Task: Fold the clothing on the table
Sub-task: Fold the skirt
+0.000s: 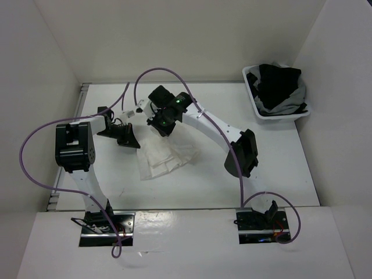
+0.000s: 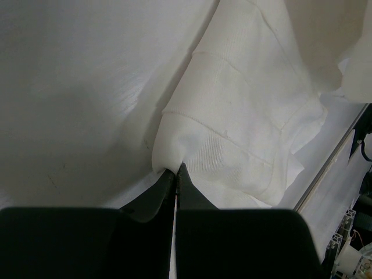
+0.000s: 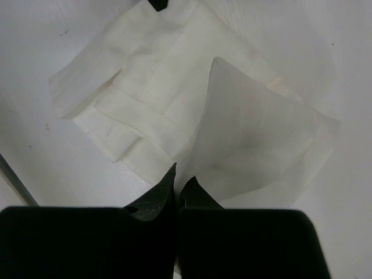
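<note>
White pleated skirt point(image 1: 165, 158) lies crumpled mid-counter point(image 1: 261, 168), a bit left of centre. Left hand point(image 2: 176, 170) is clamped tight on one edge, down low at the surface. Right hand point(image 3: 181, 179) is pinched shut on another bit, with the fabric tented up into a peak. Loads of bare counter to the right and front. White basket point(image 1: 279, 114) in the far right corner holds black and grey clothes point(image 1: 279, 84).

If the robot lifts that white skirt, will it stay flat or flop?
Probably flop: the skirt drapes in a soft cone up to the right end effector. It looks thin there, so likely light. Its stacked layers may slide apart.
</note>
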`<act>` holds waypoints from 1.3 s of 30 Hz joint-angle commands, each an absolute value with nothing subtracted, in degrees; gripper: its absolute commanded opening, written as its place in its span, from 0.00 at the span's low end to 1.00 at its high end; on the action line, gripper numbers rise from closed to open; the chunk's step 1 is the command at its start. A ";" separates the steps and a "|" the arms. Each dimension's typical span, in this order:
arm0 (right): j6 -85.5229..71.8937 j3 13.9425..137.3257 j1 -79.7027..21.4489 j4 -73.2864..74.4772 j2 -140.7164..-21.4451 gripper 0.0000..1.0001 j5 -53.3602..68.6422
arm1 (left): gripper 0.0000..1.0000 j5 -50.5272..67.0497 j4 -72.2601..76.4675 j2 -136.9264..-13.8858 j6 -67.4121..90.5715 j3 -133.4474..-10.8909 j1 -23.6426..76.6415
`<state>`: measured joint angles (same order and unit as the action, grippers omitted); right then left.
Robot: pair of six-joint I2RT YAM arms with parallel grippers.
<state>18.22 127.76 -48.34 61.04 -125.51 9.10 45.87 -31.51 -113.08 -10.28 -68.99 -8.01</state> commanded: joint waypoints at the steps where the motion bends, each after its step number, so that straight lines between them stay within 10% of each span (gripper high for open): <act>1: 16.70 132.45 -50.01 62.05 -126.99 0.00 10.99 | 0.00 47.46 -31.55 -110.30 -10.55 -69.79 -8.35; 39: 11.42 150.03 -59.58 63.63 -143.62 0.08 18.18 | 0.00 47.46 -31.03 -109.16 -10.02 -69.26 -7.29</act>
